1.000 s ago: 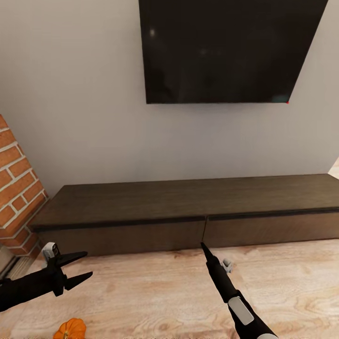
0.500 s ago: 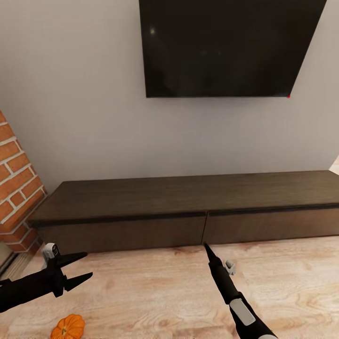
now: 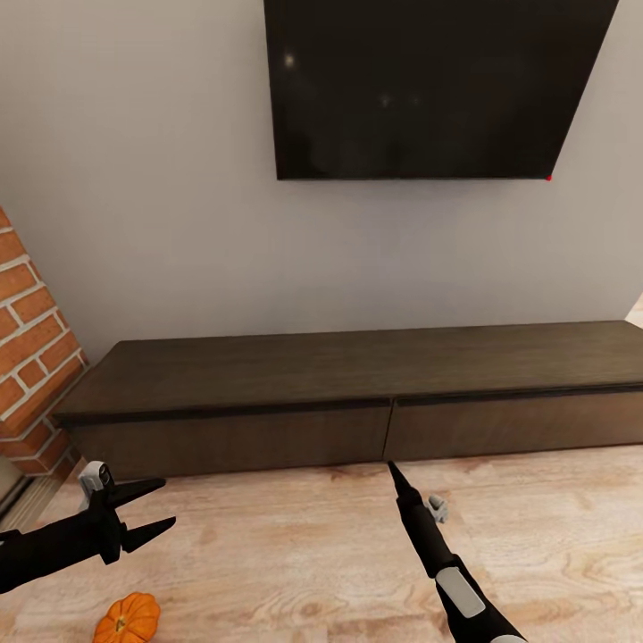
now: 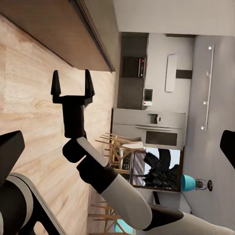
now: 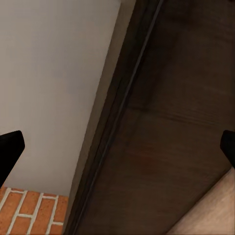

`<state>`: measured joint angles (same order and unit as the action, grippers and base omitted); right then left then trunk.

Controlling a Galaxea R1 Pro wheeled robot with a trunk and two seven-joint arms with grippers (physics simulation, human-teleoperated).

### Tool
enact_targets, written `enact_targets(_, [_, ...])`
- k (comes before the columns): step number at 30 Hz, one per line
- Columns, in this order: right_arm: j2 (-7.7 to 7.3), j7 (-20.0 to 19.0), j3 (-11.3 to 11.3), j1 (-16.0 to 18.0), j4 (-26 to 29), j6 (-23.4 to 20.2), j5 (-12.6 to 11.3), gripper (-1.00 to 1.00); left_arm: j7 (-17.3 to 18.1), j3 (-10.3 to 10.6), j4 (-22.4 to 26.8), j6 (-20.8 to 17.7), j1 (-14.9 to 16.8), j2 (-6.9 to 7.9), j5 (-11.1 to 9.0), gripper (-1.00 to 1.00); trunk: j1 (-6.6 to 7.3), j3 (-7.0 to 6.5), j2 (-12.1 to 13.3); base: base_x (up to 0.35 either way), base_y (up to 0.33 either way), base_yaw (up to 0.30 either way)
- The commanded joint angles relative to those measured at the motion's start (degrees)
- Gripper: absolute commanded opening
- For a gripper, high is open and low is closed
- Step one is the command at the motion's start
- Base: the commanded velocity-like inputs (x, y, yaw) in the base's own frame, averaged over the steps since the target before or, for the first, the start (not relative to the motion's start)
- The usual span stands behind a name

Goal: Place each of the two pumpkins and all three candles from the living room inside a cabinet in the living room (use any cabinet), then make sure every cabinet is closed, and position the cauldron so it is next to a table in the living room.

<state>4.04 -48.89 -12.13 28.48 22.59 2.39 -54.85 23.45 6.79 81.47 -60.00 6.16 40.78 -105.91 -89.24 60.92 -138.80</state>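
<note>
— Cabinet first: where does it sit?
— Against the grey wall, long and low, dark brown. Its two wide drawer fronts look shut, flush with each other, a thin seam between them. A black television hangs on the wall above the cabinet, and the brick fireplace stands just beside the cabinet's left end.
— Any pumpkin?
— One pumpkin, orange and ribbed, on the wooden floor in front of the cabinet's left half, well apart from it.
— And the grippers?
— The left gripper hangs over the floor between the pumpkin and the cabinet, its fingers spread wide and nothing between them. The right gripper points at the seam between the drawer fronts, just short of the cabinet, apart from it. In the left wrist view the right gripper has its two fingers parted, holding nothing. The right wrist view looks close at the cabinet's dark front.
</note>
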Motion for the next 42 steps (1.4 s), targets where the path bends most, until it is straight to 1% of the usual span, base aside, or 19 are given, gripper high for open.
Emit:
enact_targets(1, [0.00,0.01,0.00,0.00,0.00,-0.01,-0.22,1.00,0.00,0.02,0.00,0.00,0.00,0.00,0.02,1.00,0.00,0.00,0.00,0.000,0.000,0.000])
enact_targets(10, [0.00,0.20,0.00,0.00,-0.01,-0.11,-0.71,1.00,0.01,-0.02,-0.17,0.00,-0.48,-0.08,0.42,1.00,0.00,0.00,0.00,0.074,0.000,0.000])
enact_targets(17, [0.00,0.19,0.08,0.00,0.00,-0.41,-1.82,1.00,0.01,-0.02,-0.18,0.00,-0.75,-0.04,0.44,1.00,0.00,0.00,0.00,0.074,0.000,0.000])
enact_targets(22, [0.00,0.34,0.09,0.00,0.00,-0.41,-1.91,1.00,0.01,-0.02,-0.18,0.00,-0.79,-0.02,0.44,1.00,0.00,0.00,0.00,0.060,0.000,0.000])
enact_targets(42, [0.08,0.46,0.09,0.00,0.00,-0.46,-1.92,1.00,0.01,-0.02,-0.18,0.00,-0.80,-0.02,0.45,1.00,0.00,0.00,0.00,0.134,0.000,0.000])
